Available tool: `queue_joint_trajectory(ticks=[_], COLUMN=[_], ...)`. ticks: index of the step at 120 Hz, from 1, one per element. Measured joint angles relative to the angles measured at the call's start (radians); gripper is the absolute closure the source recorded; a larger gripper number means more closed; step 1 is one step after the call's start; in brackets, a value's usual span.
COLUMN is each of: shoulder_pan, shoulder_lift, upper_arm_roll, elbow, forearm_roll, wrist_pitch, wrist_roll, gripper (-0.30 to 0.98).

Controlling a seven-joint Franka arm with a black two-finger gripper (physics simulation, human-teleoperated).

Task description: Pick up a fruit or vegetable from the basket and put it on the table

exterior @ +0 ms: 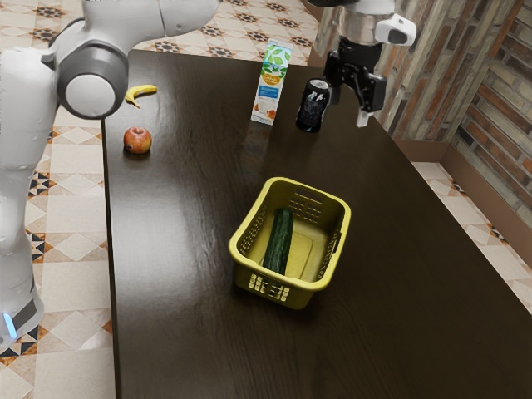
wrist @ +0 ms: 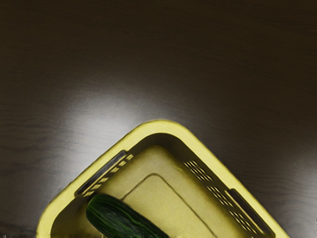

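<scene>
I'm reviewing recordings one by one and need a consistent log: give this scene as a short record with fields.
gripper: black two-finger gripper, open, holding nothing
container: yellow plastic basket, upright
inside: long dark-green cucumber
other fruit: yellow banana, round red-orange apple
other items: black can, tall printed carton, both standing
surface: dark wooden table
task status: cucumber not yet out

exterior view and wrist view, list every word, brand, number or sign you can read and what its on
No text can be read for certain.
Carton: printing on its orange and blue label, too small to read.
Black can: white markings on its side, too small to read.
Wrist view's edge: tiny pale marks, unreadable; I cannot tell what they are on.
</scene>
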Motion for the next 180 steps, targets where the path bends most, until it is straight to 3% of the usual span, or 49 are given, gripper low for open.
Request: queue_joint_trajectory(ticks=[46, 96, 129, 180], shoulder_pan=[-0.007, -0.008, -0.099, -0.126], shoulder_lift=[0.024, 0.036, -0.092, -0.116], upper_arm_roll=[0.001, 0.003, 0.049, 0.065], elbow=[-0.066, -0.085, -0.446, -0.657], forearm_roll=[0.002, 0.014, 0.014, -0.02], wrist_pitch=[-0.045, -0.047, 0.136, 0.362], wrist_roll=[-0.362, -0.542, -0.604, -0.692], gripper=[0.0, 0.0, 0.0, 0.0])
